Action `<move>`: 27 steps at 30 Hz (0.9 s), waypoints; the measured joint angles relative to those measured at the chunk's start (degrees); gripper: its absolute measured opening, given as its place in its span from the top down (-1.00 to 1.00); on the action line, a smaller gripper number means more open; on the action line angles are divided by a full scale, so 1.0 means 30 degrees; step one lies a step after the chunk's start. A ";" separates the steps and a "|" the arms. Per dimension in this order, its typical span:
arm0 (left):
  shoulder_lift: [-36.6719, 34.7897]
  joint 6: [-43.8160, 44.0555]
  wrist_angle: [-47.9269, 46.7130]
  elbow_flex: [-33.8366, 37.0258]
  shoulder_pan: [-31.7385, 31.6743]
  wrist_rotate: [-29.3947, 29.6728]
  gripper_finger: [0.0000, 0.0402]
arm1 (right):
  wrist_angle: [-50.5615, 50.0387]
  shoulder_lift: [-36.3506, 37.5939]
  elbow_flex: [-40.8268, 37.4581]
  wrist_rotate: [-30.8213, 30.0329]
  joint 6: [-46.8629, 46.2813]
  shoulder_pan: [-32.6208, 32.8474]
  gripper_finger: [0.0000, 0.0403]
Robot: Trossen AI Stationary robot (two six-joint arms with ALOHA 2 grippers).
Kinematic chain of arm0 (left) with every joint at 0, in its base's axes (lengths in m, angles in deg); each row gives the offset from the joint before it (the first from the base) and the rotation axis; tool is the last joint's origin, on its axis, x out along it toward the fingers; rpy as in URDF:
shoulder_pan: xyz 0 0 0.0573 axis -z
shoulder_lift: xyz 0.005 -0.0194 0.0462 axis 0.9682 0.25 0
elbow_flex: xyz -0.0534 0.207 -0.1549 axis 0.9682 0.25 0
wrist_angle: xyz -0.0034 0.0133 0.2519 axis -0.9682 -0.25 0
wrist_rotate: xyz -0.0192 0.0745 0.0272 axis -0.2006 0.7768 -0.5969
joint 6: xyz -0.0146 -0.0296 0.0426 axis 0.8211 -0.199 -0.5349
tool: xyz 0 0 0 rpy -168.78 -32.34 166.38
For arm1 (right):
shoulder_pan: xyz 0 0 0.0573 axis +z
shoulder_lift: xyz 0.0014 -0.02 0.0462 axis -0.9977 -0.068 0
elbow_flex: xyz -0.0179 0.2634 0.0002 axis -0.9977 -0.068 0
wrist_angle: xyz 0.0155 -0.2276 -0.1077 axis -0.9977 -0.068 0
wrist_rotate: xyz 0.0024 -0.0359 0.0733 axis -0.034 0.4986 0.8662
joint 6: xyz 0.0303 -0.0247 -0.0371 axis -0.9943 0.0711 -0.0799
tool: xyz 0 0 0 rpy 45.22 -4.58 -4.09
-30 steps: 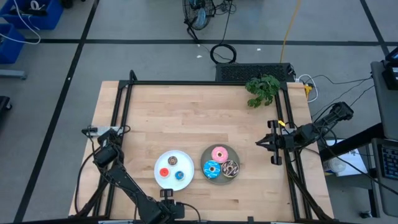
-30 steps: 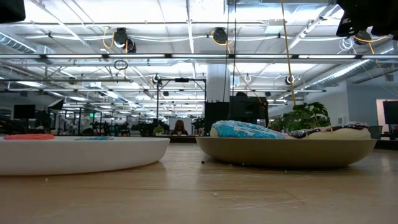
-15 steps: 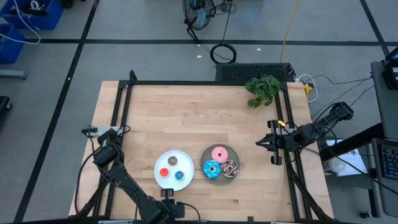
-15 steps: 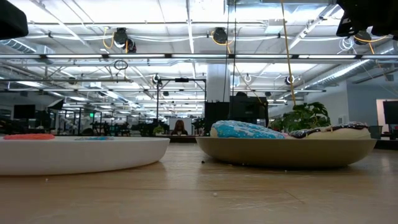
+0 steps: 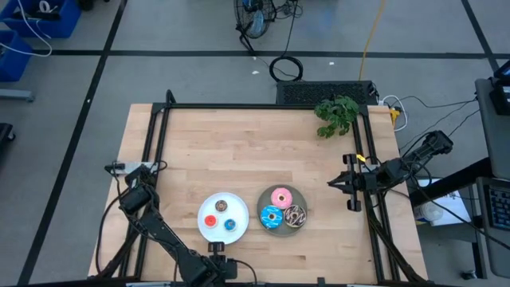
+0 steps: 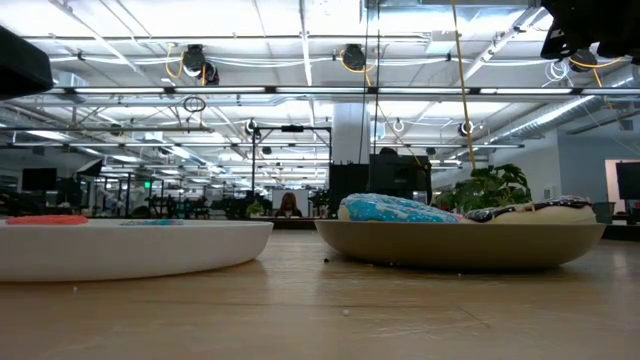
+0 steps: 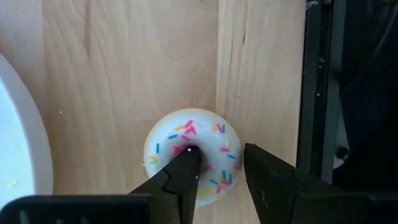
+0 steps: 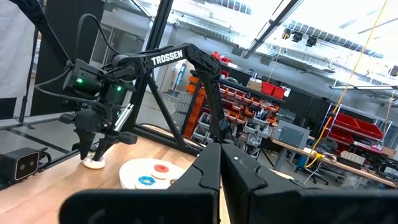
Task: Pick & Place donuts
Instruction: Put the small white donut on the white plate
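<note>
The tiny white sprinkled donut point(image 7: 186, 132) lies flat on the wood near the table's near edge. My left gripper point(image 7: 221, 158) points down over it, open, with one finger in the hole and the other just outside the ring; it also shows in the high view point(image 5: 215, 249). The brown point(image 5: 221, 206), red point(image 5: 210, 221) and blue point(image 5: 230, 225) tiny donuts lie on the white plate point(image 5: 237, 206). Pink point(image 5: 280, 198), blue sprinkled point(image 5: 272, 216) and dark brown point(image 5: 295, 215) donuts lie on the grey plate point(image 5: 268, 197). My right gripper point(image 5: 331, 183) waits shut near the right edge. My left gripper comes from above, pointing down, and straddles the white donut's ring wall point(image 7: 227, 146). One fingertip point(image 7: 188, 163) stands in the hole and the other point(image 7: 258, 165) beside the outer rim. Whether either finger touches the ring, I cannot tell. The donut lies flat on the table.
A black frame rail point(image 7: 317, 93) runs close beside the white donut, and the white plate's rim point(image 7: 25, 149) is on its other side. A green plant point(image 5: 336, 114) sits at the far right corner. Bare wood spans the table's far half.
In the low view a dark part of the arm at the upper left has come lower from frame to frame. The donuts and plates have not moved.
</note>
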 joint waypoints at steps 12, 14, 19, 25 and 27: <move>0.0000 -0.0384 -0.0698 0.0000 -0.0273 -0.0584 0.84 | 0.0000 0.0000 0.0000 0.0000 -0.0073 0.0000 1.00; -0.0015 -0.0828 -0.0698 0.0000 -0.0295 -0.0683 0.94 | 0.0001 0.0000 0.0000 0.0000 -0.0073 0.0000 1.00; -0.0015 -0.2059 -0.0760 -0.0029 -0.0302 -0.0809 0.93 | 0.0010 0.0000 0.0000 0.0000 -0.0058 0.0000 1.00; 0.0087 -0.3008 -0.3307 -0.1634 -0.0295 -0.0141 0.95 | 0.0021 0.0000 0.0000 0.0000 -0.0036 0.0000 1.00; 0.0080 -0.3009 -0.4991 -0.2557 -0.0288 0.0135 0.93 | 0.0029 0.0000 0.0000 0.0000 -0.0017 0.0000 1.00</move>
